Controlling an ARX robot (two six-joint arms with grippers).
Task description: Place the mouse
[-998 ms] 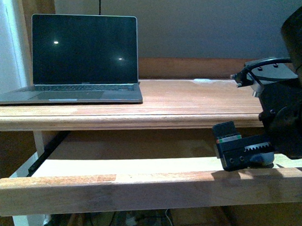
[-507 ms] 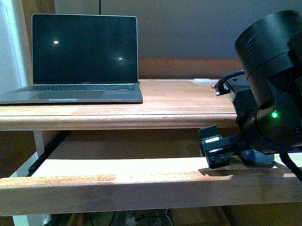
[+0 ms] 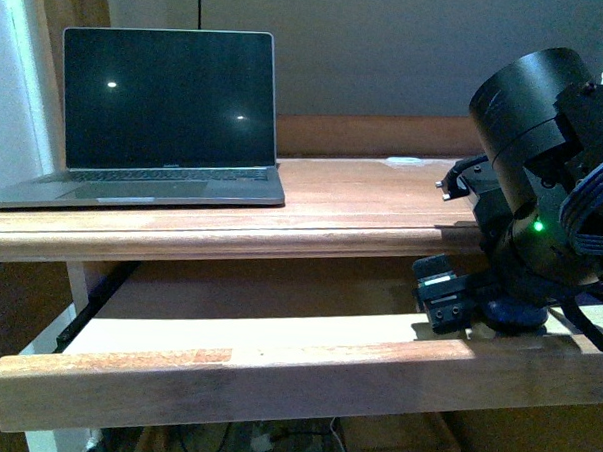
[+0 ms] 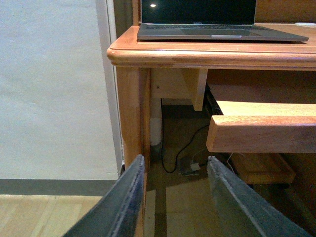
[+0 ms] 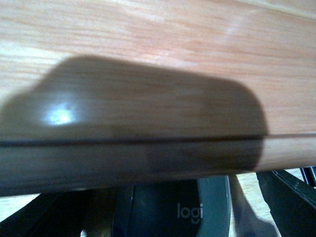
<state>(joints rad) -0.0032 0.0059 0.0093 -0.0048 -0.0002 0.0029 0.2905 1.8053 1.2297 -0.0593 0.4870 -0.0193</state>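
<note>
In the front view a laptop (image 3: 171, 120) stands open with a dark screen on the left part of the desk (image 3: 382, 205), and a pull-out shelf (image 3: 277, 335) juts forward below the desk top. The right arm (image 3: 545, 147) fills the right side, bent low so that the right pincer (image 3: 468, 308) sits just above the shelf's right end. The mouse (image 3: 515, 314) shows as a dark rounded shape on the shelf under the arm, well apart from the laptop. In the left wrist view the left pincer (image 4: 173, 197) is spread wide with nothing between its fingers (image 4: 131, 197). Beyond them are the desk's corner post, the shelf's front rail, cables (image 4: 185, 148) on the floor and a pale wall (image 4: 49, 84). In the right wrist view blurred wood with a broad shadow takes up most of the picture. Along its lower edge the mouse (image 5: 190, 210), marked "logi", lies on pale wood between the right pincer's (image 5: 160, 212) fingers (image 5: 291, 195). A strip of bare wood separates it from one finger, so the pincer is spread and is not pinching it; the other side is too dark to tell.
</note>
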